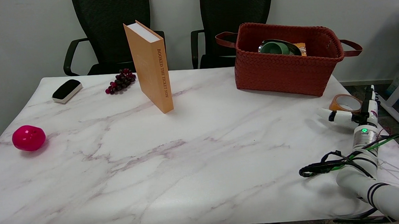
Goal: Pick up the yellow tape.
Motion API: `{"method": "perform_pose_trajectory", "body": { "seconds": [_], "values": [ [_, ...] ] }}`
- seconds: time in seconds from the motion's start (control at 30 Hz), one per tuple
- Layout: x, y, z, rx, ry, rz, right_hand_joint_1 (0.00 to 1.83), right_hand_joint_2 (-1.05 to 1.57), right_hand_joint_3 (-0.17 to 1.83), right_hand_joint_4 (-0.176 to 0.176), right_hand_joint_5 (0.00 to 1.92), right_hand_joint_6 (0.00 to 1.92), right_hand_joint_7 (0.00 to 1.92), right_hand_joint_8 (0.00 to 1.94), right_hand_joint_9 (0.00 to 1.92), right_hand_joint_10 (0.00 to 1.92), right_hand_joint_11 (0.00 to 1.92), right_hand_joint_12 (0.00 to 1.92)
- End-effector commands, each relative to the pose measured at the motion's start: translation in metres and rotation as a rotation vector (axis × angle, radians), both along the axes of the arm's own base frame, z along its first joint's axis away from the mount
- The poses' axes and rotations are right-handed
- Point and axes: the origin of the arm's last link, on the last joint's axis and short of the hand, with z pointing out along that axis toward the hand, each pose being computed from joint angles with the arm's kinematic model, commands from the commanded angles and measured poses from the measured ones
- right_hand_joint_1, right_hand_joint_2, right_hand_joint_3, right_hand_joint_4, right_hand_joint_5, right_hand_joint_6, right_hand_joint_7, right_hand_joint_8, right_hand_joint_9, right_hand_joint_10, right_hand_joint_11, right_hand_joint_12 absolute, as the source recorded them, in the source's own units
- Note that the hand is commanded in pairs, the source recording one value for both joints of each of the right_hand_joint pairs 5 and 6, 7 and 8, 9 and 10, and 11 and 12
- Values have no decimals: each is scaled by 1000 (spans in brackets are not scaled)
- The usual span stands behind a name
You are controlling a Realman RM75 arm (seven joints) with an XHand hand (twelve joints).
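A white marble-patterned table (188,167) fills most of the frame. Behind it, at the top of the frame, two black office chairs (111,31) are seen against a pale wall.

A woven reddish-brown basket (286,70) with strap handles stands at the upper right of the tabletop; a green bowl-like item (278,48) and something orange-yellow are partly seen inside it. Left of centre, an orange book (151,68) stands upright on its lower edge, leaning slightly, with its spine lettering turned toward the camera.

The right arm (366,164) enters from the lower right corner, wrapped with black and green cables, a green light lit on its wrist. The right hand (356,112) is held at the right edge of the table, seen edge-on; one white finger (339,116) is stretched toward the left of the frame. Nothing is grasped.

The yellow tape (345,103) lies flat at the table's right edge, below the basket's right end and directly behind the hand, its lower rim partly hidden by the finger; contact cannot be judged.

At the left edge a glossy pink ball (28,137) rests. In the upper left a black-and-white eraser (67,90) lies, and a bunch of dark grapes (121,80) sits just left of the book.
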Motion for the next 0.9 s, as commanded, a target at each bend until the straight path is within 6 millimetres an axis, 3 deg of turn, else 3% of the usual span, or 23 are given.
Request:
{"method": "perform_pose_trajectory", "body": {
  "seconds": [0.03, 0.27, 0.43, 0.9],
  "values": [
    [1, 0, 2, -12, -5, 4, 1378, -46, 671, 0, 116, 116, 89, 89, 22, 22, 493, 493],
    [0, 2, 3, -14, -8, 4, 1350, 113, 707, 0, 404, 404, 176, 176, 5, 5, 651, 651],
    [-1, 3, 3, -15, -8, 2, 1339, 122, 744, 0, 470, 470, 240, 240, 2, 2, 765, 765],
    [1, 4, 4, -25, -1, 10, 1355, 250, 688, 0, 586, 586, 410, 410, 318, 318, 1169, 1169]
  ]
}}
